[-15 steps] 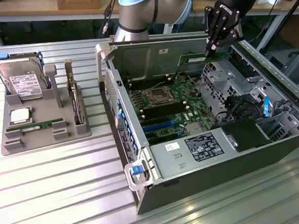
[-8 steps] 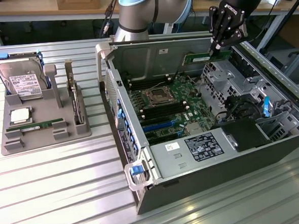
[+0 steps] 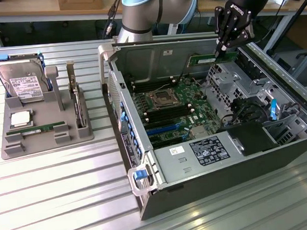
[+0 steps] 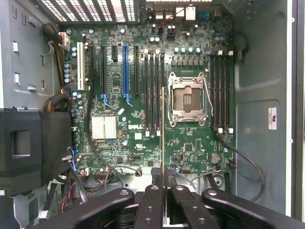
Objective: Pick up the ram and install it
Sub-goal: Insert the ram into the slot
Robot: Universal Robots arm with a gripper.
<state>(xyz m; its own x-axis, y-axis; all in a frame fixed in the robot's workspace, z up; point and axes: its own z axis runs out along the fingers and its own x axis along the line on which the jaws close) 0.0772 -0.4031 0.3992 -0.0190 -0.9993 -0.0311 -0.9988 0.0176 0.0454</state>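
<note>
From my station: tray (image 3: 45, 140) at the exterior view's left, beside the open case (image 3: 200, 195); motherboard (image 3: 169, 109) lies in the case; ram (image 3: 212, 58) hangs above it, pinched in my gripper (image 3: 220, 50).

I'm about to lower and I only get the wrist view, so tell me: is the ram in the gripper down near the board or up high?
Observer: Up high. The gripper holds the ram in the air over the open case, clear of the board.
Operator: Okay. Is anything lying in the parts tray?
Observer: Yes. A second stick lies in the tray, which sits beside the case at the exterior view's left.
</note>
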